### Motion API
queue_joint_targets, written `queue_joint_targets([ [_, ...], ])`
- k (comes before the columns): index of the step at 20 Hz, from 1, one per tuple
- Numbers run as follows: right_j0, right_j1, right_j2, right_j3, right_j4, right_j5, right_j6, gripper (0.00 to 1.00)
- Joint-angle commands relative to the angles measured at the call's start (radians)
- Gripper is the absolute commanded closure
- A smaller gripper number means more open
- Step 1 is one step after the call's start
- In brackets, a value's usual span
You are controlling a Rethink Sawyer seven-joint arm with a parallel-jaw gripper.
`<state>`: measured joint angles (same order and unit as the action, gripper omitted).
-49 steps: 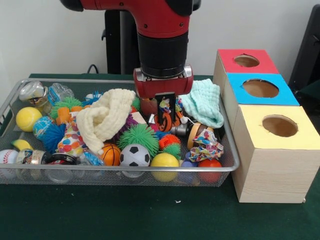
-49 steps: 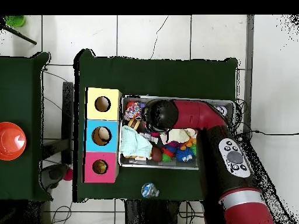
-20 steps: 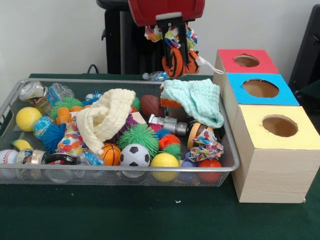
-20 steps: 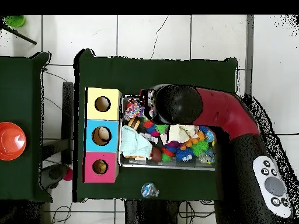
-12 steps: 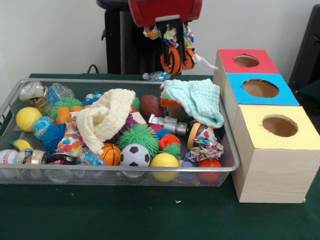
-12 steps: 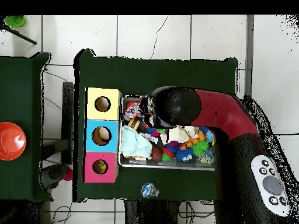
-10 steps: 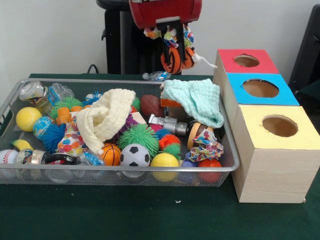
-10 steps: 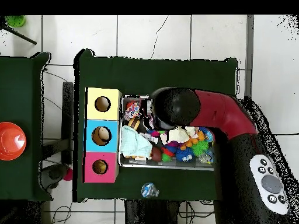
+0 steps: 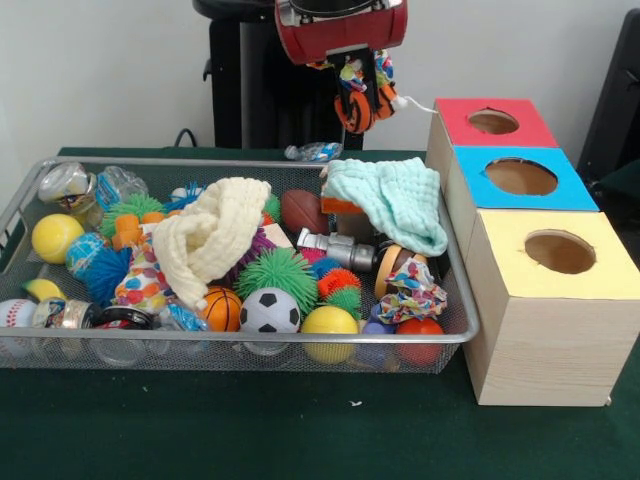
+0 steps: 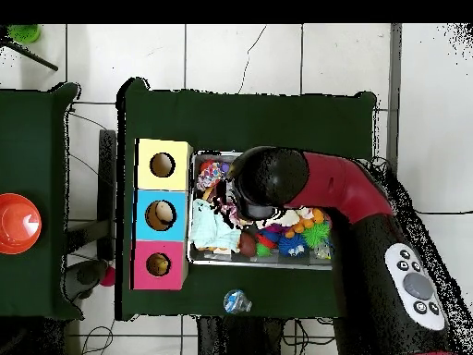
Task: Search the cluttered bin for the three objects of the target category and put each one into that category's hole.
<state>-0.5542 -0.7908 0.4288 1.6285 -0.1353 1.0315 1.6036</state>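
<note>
I see white floor tiles (image 10: 277,55) around the green surface (image 9: 300,440). The crowded bin (image 9: 20,205) sits beside the box (image 9: 540,330) with three holes. My gripper (image 9: 362,75), above the bin's far edge, is clamped on an orange toy (image 9: 352,108).

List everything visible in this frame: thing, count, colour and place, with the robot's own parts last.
Wire bin: one, silver, on the green table.
Sorting box: one, wooden, beside the bin; red, blue and yellow holes.
Cream cloth: one, draped over toys in the bin.
Mint cloth: one, at the bin's box end.
Soccer ball: one, black and white, front of the bin.
Yellow balls: two, one at the front, one at the far end.
Green spiky balls: at least two, bin's middle and far end.
Orange tiger toy: one, hanging in the air above the bin.
End effector: one, black, gripping the toy.
</note>
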Motion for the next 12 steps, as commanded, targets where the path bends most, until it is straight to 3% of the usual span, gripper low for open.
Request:
queue_joint_targets([
  [1, -0.02, 0.037, 0.028, 0.138, 0.108, 0.025, 0.081, 1.0],
  [12, -0.017, 0.024, 0.033, 0.23, 0.253, -0.09, 0.1, 1.0],
])
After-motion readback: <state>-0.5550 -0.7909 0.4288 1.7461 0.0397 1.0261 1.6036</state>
